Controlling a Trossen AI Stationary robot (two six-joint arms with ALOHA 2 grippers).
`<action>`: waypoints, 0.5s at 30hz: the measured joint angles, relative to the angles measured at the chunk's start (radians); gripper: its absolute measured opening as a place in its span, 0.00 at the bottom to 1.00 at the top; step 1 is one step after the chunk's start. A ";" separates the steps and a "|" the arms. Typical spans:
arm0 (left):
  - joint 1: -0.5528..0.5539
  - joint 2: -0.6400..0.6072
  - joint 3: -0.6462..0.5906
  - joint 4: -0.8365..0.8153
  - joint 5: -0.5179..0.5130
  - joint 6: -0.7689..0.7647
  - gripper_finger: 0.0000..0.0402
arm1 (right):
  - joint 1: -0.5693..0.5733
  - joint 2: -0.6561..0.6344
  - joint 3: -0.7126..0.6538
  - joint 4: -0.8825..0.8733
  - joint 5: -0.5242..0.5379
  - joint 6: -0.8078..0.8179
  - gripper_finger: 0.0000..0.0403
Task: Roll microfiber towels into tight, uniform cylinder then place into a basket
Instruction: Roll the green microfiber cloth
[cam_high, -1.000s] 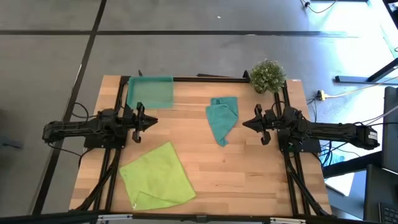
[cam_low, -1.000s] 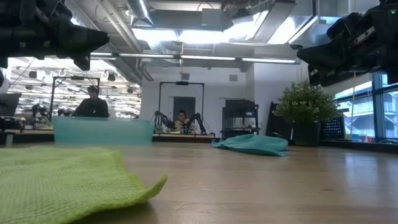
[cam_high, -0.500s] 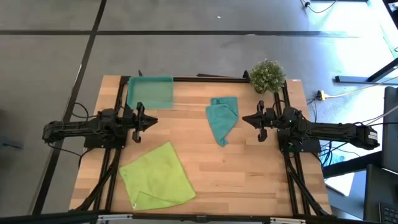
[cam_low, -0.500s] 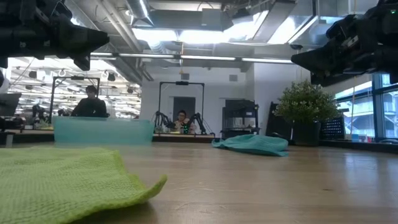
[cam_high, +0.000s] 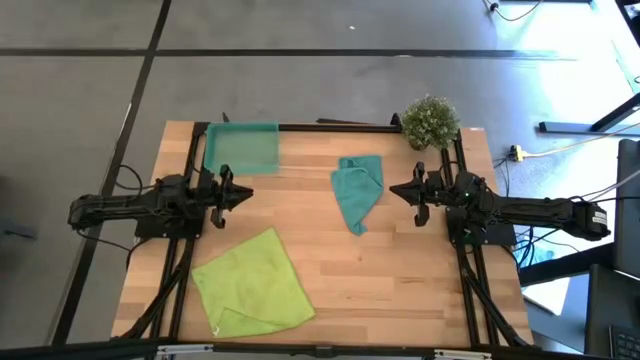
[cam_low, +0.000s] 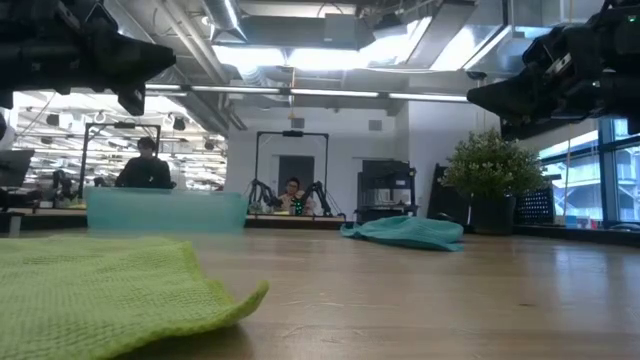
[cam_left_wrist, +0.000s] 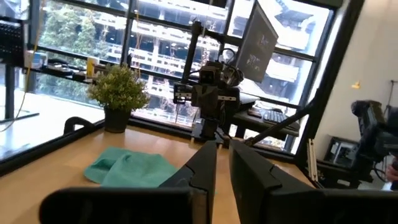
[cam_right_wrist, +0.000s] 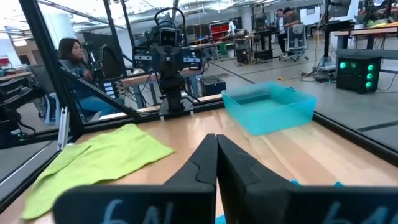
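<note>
Both grippers hover empty: left gripper (cam_high: 247, 194) nearly closed, right gripper (cam_high: 394, 193) fully closed. Teal towel (cam_high: 357, 190) lies crumpled beside the plant (cam_high: 431, 121); green towel (cam_high: 253, 284) flat, well apart from it; basket (cam_high: 241, 148) left of it.

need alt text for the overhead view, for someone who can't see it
Two dark robot arms wait over a light wooden table, left gripper and right gripper shut and empty. A flat lime-green microfiber towel lies near the front left, a crumpled teal cloth mid-table, a shallow translucent teal plastic basket back left, a small potted plant back right.
</note>
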 joint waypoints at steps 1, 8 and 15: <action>0.000 0.000 0.001 0.000 -0.017 -0.016 0.10 | 0.000 0.000 0.000 0.000 0.005 0.002 0.01; 0.000 0.012 0.167 -0.182 -0.135 0.009 0.03 | 0.000 0.000 0.000 0.000 0.033 0.032 0.01; 0.000 0.217 0.471 -0.586 -0.140 -0.019 0.00 | 0.000 0.000 0.000 0.004 0.032 0.027 0.01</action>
